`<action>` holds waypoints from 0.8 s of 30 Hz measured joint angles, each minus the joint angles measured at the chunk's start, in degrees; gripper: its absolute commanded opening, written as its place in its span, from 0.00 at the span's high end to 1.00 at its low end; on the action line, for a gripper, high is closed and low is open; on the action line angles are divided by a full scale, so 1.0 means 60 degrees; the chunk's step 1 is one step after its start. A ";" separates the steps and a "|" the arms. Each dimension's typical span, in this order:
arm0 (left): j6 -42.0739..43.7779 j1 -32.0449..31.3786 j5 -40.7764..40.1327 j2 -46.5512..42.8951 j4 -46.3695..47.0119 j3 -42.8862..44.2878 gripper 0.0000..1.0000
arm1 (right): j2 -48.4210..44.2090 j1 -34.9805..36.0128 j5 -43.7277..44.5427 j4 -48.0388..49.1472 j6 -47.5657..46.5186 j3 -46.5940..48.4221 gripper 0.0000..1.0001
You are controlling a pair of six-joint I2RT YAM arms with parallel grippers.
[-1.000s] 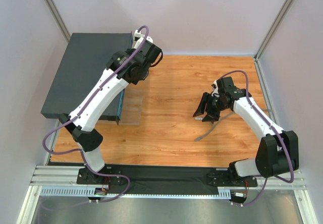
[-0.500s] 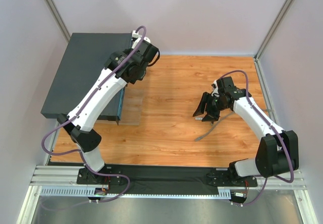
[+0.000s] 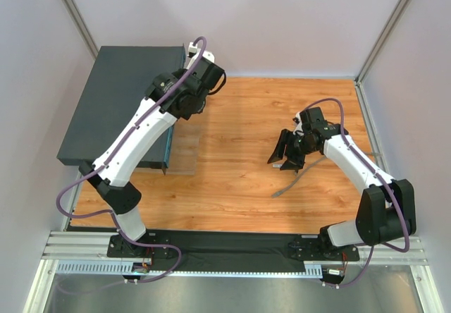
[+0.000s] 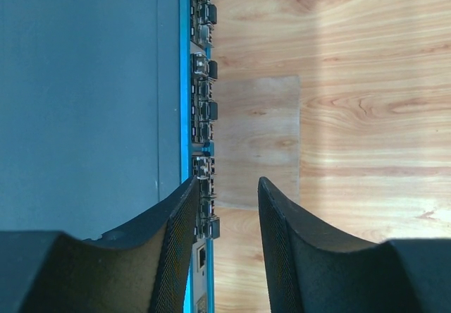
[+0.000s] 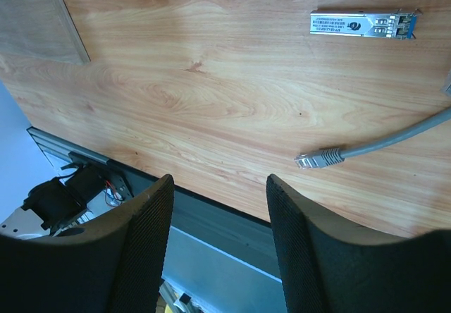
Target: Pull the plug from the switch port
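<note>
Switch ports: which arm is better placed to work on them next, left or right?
Left. The left hand hangs open directly above the ports of the switch. The right hand is far off, over the table near a loose grey cable.

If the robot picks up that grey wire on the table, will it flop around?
Probably floppy: the grey cable is thin and lies in a curve. It looks light, so a push would likely slide it across the smooth wooden table.
</note>
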 measured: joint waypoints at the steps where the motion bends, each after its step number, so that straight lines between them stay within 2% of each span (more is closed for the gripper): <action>1: 0.0000 0.0000 0.0022 0.0000 -0.0004 -0.0007 0.52 | 0.0000 0.0004 0.0000 0.0000 0.0004 0.0000 0.43; 24: 0.0036 0.0262 0.0106 0.0000 0.0025 -0.0641 0.52 | 0.0076 0.0018 -0.0076 0.0131 0.0073 0.0000 0.43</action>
